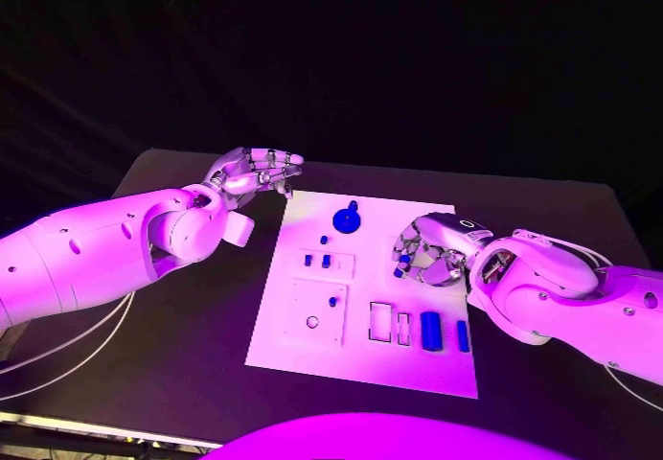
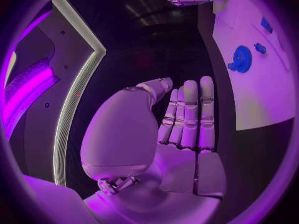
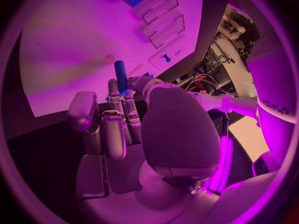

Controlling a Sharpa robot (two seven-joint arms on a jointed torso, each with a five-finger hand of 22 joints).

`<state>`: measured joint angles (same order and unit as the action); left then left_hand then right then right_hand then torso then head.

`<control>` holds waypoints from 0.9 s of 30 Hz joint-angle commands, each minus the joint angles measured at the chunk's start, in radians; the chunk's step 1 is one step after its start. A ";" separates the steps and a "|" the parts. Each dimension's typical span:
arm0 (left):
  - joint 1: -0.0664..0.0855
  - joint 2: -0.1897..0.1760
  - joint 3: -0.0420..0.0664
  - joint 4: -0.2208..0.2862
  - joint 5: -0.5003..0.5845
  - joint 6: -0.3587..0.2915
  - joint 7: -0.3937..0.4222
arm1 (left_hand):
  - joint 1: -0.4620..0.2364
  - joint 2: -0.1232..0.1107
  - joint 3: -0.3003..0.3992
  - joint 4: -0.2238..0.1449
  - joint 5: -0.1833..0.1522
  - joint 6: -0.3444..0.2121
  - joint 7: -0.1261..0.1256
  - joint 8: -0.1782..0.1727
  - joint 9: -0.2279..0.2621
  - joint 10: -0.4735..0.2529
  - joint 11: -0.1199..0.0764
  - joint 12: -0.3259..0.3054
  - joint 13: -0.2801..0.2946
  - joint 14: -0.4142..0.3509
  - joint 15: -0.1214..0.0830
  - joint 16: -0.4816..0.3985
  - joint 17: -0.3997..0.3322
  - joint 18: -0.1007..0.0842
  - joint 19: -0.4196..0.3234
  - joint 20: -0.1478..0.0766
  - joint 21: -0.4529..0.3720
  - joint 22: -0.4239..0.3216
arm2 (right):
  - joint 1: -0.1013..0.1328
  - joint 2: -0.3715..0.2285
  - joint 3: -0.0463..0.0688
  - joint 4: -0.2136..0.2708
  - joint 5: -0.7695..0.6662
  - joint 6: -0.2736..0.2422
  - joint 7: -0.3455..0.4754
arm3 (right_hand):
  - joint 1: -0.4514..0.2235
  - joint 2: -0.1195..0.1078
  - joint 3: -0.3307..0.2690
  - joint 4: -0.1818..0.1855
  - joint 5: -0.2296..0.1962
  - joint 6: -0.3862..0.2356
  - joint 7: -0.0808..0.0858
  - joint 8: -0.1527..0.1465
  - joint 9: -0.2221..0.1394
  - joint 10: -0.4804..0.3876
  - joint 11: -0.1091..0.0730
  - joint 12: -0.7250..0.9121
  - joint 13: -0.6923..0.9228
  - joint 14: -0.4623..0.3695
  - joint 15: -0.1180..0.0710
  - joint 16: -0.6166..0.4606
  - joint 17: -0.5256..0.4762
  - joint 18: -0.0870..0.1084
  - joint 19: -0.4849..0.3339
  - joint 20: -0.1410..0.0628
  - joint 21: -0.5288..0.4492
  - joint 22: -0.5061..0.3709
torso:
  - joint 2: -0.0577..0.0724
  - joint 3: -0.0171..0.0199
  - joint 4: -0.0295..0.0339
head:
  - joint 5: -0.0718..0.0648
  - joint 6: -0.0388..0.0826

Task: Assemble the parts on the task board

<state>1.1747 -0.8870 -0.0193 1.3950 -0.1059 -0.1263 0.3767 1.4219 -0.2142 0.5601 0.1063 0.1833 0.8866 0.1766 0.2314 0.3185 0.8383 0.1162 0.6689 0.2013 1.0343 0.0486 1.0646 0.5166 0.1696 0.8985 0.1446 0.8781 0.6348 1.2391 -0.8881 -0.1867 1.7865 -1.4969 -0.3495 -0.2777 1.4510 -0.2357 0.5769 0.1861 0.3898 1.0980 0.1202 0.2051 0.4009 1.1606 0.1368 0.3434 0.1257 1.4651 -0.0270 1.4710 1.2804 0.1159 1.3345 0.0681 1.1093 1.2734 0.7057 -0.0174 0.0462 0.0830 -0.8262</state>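
Blue peg (image 3: 120,75) pinched in our right hand (image 1: 431,251); left hand (image 1: 253,172) empty at the task board's (image 1: 362,364) eleven o'clock, fingers curled.

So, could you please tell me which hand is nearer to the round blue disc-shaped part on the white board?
Left, narrowly. The left hand hovers off the board's far left corner; the right hand, pinching a blue rod, is to the disc's right.

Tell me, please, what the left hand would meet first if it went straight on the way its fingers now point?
Probably nothing: in its wrist view the left hand points along bare black table beside the task board, though depth is unclear.
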 commanded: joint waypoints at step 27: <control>0.000 0.019 0.000 -0.002 0.009 0.008 0.007 | -0.004 0.008 -0.004 0.005 -0.004 0.005 0.002 0.006 0.001 -0.001 0.002 -0.004 -0.002 -0.006 0.000 -0.004 -0.001 0.014 -0.009 0.000 0.000 0.000 | -0.053 0.216 0.007 0.035 0.013 -0.079 0.109 | -0.025 0.004 0.129 -0.156 -0.002 -0.002 0.004 0.007 0.007 0.097 -0.090 -0.013 0.007 0.047 -0.005 0.001 -0.012 -0.006 -0.010 -0.001 -0.006 0.001 | 0.000 -0.0014 0.0013 | 0.026 0.000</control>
<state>1.1743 -0.8710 -0.0204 1.3917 -0.1047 -0.1263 0.3765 1.4219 -0.2141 0.5601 0.1063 0.1833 0.8866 0.1766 0.2314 0.3184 0.8383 0.1162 0.6689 0.2006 1.0343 0.0485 1.0646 0.5167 0.1697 0.8986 0.1446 0.8781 0.6346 1.1900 -0.6763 -0.1799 1.8273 -1.4542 -0.4154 -0.2136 1.4300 -0.2385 0.5799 0.1610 0.3885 1.0979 0.1202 0.2089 0.4070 1.1604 0.1366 0.3337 0.1336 1.4652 -0.0267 1.4707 1.2689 0.1158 1.3317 0.0655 1.1087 1.2762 0.7057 -0.0183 0.0468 0.1049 -0.8242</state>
